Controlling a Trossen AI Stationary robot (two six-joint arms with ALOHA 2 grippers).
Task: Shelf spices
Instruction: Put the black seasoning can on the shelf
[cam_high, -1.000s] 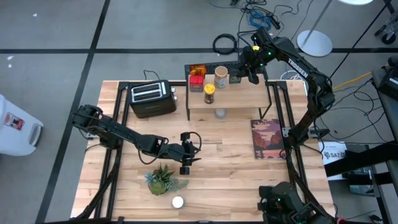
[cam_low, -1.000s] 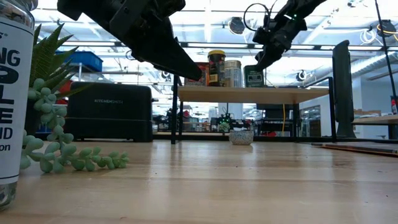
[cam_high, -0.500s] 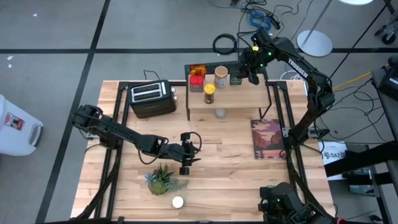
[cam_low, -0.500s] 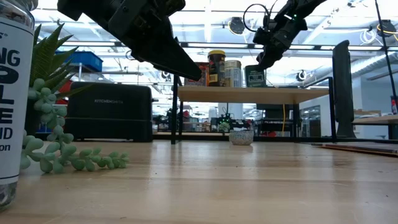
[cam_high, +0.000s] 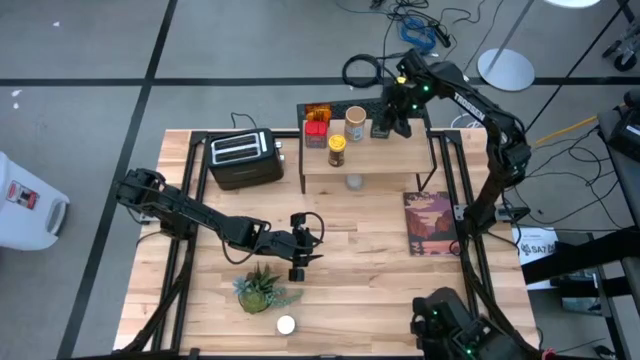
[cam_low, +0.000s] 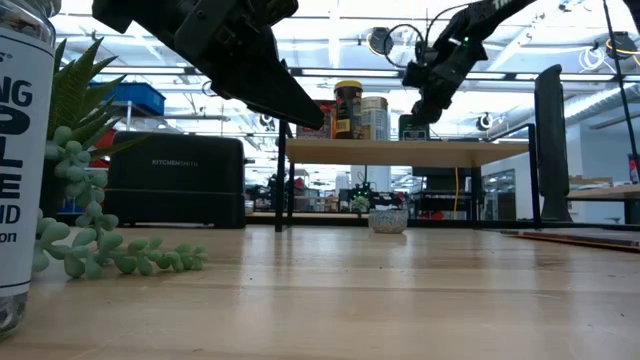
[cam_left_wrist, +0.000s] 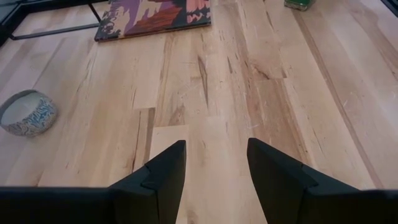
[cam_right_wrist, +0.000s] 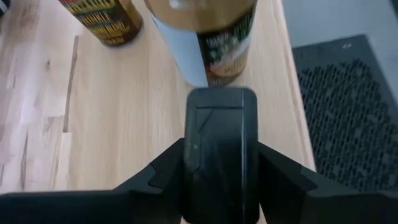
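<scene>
The shelf (cam_high: 400, 160) stands at the table's far side and bears an amber jar (cam_high: 317, 111), a red tin (cam_high: 316, 133), a yellow-lidded jar (cam_high: 337, 150) and a tan-lidded jar (cam_high: 355, 125). My right gripper (cam_right_wrist: 221, 155) reaches down onto the shelf's far right part, its fingers on either side of the dark square tin (cam_right_wrist: 221, 124), next to the tan-lidded jar (cam_right_wrist: 211, 37). My left gripper (cam_left_wrist: 216, 168) hangs open over the table's middle (cam_high: 315, 248), with nothing between its fingers. A white-capped shaker (cam_high: 286, 325) stands near the front edge. My right gripper has the dark tin between its two fingers, one on each of two opposite sides (cam_right_wrist: 186, 149); no gap shows there. The fingers come slanting down from above. The tin stands upright with its bottom (cam_low: 412, 137) on the shelf's plank.
A black toaster (cam_high: 245, 160) stands left of the shelf. A small potted plant (cam_high: 265, 290) sits just in front of my left gripper. A book (cam_high: 432, 222) lies on the right, and a small bowl (cam_high: 353, 182) rests on the table by the shelf's front edge.
My right gripper has sunk a little toward the shelf and rolled, carrying the dark tin down. The tin, held just above the plank before, now stands upright on it.
</scene>
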